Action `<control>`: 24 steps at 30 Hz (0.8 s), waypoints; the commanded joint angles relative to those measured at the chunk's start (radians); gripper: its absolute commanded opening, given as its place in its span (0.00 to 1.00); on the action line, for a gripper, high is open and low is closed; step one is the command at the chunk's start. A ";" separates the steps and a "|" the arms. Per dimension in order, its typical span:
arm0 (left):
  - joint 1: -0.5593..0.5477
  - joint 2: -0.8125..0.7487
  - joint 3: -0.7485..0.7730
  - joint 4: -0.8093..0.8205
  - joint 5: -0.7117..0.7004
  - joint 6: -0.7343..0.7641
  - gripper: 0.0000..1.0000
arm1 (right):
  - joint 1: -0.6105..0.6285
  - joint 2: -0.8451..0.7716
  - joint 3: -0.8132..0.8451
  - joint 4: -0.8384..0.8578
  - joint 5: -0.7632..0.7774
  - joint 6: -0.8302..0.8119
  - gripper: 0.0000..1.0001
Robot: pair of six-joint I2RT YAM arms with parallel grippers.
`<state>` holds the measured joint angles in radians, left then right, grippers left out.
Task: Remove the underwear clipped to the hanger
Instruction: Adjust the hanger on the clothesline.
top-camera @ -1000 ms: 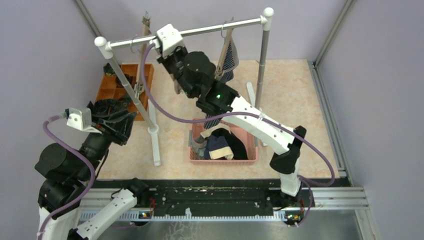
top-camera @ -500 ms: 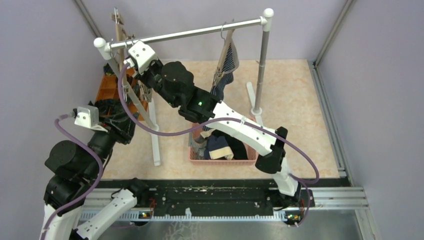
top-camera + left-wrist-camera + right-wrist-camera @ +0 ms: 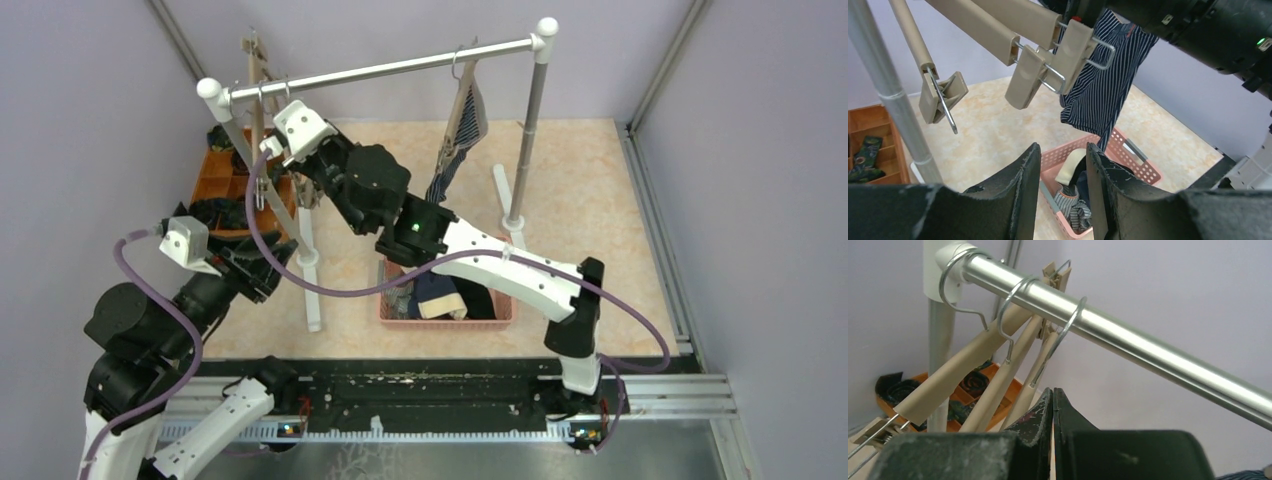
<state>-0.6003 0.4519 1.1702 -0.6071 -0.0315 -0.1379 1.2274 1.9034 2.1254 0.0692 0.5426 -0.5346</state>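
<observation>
The striped underwear (image 3: pixel 458 140) is hanging lengthwise, legs pointing down, near the rail's (image 3: pixel 380 70) right end. Left end effector (image 3: pixel 1063 155) is gaping empty; right end effector (image 3: pixel 1053 395) is pressing together.

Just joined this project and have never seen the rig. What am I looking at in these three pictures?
These are two robot arms bolted to the near edge of a table. The overhead picture looks down from behind them, showing the left arm and the right arm. The other two pictures come from a camera on each wrist, looking past its own jaws. On the table stand a clothes rail, a pink basket of clothes and an orange tray. Empty clip hangers hang at the rail's left end. Striped shorts are clipped to a hanger on the right. The left jaws are open and the right jaws are shut. Neither holds anything.
</observation>
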 commanded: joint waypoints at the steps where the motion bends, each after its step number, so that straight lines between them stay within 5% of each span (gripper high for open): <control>1: -0.005 0.003 0.031 -0.003 0.082 -0.007 0.44 | 0.041 -0.165 -0.083 0.142 0.092 -0.090 0.00; 17: -0.005 0.024 0.015 0.005 0.041 -0.006 0.44 | 0.060 -0.387 -0.378 0.500 0.131 -0.216 0.00; 24: -0.004 0.091 -0.015 0.086 0.144 -0.034 0.47 | 0.071 -0.432 -0.372 0.454 0.204 -0.238 0.00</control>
<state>-0.6003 0.4805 1.1763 -0.5934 0.0322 -0.1455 1.2789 1.5234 1.7531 0.4984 0.6945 -0.7486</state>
